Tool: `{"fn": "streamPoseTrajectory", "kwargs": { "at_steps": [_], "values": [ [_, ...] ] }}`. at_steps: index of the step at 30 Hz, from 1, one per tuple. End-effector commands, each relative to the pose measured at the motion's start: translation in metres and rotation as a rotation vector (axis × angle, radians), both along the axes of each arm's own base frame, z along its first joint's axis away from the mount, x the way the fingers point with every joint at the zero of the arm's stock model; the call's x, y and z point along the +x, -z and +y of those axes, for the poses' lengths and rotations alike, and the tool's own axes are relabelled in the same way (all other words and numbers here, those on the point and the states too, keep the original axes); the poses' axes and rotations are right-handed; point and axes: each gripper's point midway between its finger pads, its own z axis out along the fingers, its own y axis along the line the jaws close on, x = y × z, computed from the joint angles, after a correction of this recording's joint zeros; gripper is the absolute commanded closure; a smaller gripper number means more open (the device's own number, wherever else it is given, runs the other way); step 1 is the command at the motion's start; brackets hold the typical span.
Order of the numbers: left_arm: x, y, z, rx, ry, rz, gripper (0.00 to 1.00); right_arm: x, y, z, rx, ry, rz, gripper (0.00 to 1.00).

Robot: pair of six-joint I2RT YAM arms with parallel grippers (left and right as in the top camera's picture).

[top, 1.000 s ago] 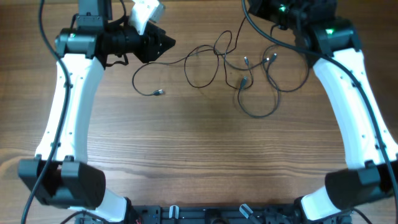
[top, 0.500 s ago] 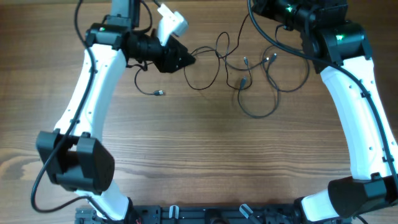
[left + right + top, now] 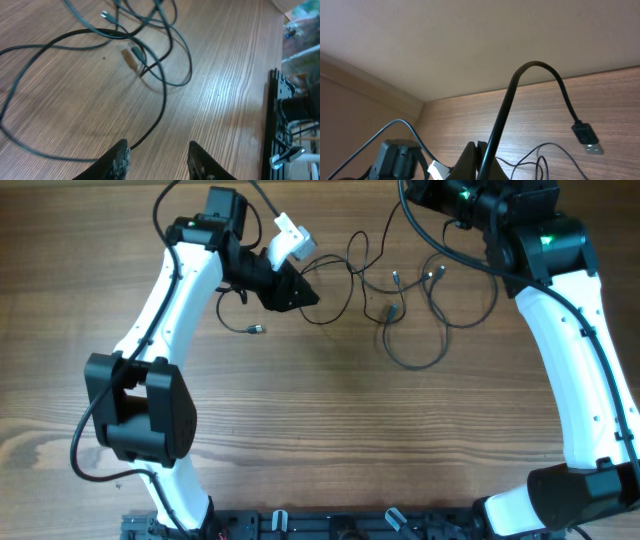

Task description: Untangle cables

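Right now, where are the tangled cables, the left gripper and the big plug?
cables (image 3: 392, 312): overhead view, on a small plug in the tangle.
left gripper (image 3: 159, 159): left wrist view, midway between its fingertips.
big plug (image 3: 584, 134): right wrist view, on its black body.

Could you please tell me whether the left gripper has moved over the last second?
Yes: the left gripper has swung to its right, past the unmoved plug, toward the tangled cables.

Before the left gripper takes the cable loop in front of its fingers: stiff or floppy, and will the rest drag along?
Probably floppy: the cables lie flat in loose curves. Likely light, being wire-thin. Strands cross near the plugs, so lifting one will probably tug its neighbours. The strand in the right gripper arcs up, so some springiness.
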Motion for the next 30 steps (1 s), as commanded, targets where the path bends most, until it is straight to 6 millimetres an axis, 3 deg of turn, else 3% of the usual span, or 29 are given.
{"fn": "streamPoseTrajectory", "kwargs": {
  "at_steps": [1, 5, 11, 14, 18, 20, 23, 30],
  "values": [
    [-0.01, 0.001, -0.021, -0.021, 0.087, -0.023, 0.58, -0.011, -0.026, 0.004, 0.036, -0.023, -0.044, 0.95],
    [-0.016, 0.004, -0.034, -0.008, 0.122, -0.037, 0.58, -0.013, -0.027, 0.006, 0.045, -0.042, -0.042, 0.95],
    [-0.016, 0.013, -0.043, 0.051, 0.142, -0.07, 0.69, -0.014, -0.027, 0.008, 0.056, -0.053, -0.036, 0.95],
    [-0.012, 0.02, -0.044, 0.061, 0.139, -0.072, 0.76, -0.015, -0.028, 0.01, 0.06, -0.062, -0.038, 0.95],
    [-0.003, 0.032, -0.044, 0.074, 0.106, -0.054, 0.78, -0.015, -0.028, 0.009, 0.059, -0.061, -0.039, 0.95],
    [0.001, 0.037, -0.046, 0.074, 0.092, -0.048, 0.78, -0.016, -0.029, 0.01, 0.062, -0.068, -0.04, 0.95],
    [0.006, 0.037, -0.048, 0.067, 0.075, -0.054, 0.68, -0.017, -0.031, 0.01, 0.064, -0.071, -0.043, 0.95],
    [0.012, 0.034, -0.055, 0.053, 0.07, -0.083, 0.67, -0.018, -0.031, 0.011, 0.065, -0.075, -0.042, 0.95]
  ]
}}
